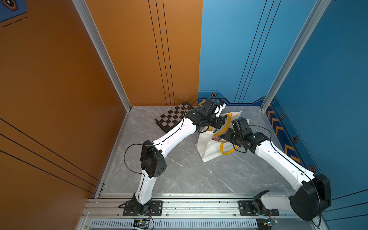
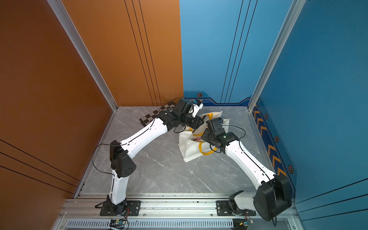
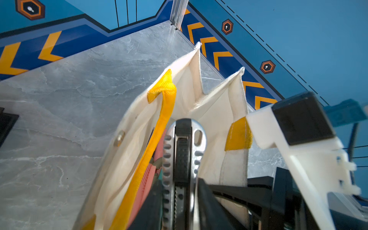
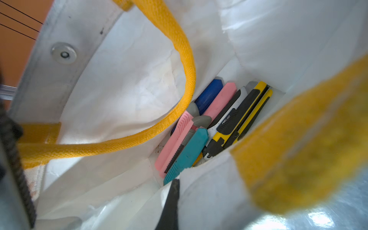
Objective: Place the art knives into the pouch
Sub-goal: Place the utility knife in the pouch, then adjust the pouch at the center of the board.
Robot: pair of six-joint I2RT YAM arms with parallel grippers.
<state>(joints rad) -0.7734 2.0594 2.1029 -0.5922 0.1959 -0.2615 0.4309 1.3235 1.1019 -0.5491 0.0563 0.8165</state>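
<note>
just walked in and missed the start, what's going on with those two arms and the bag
The two arms are putting an art knife into the pouch. The right gripper is shut on the pouch's rim, holding its mouth open. The left gripper hangs over that mouth with the silver-and-black art knife between its jaws; whether it is clamped or let go cannot be told. Several other knives lie at the bottom of the pouch. A chessboard lies on the table beyond.

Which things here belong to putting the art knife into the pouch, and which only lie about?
For the job: art knife, pouch, left gripper, right gripper.
Just lying about: chessboard; knives already inside the pouch.
</note>
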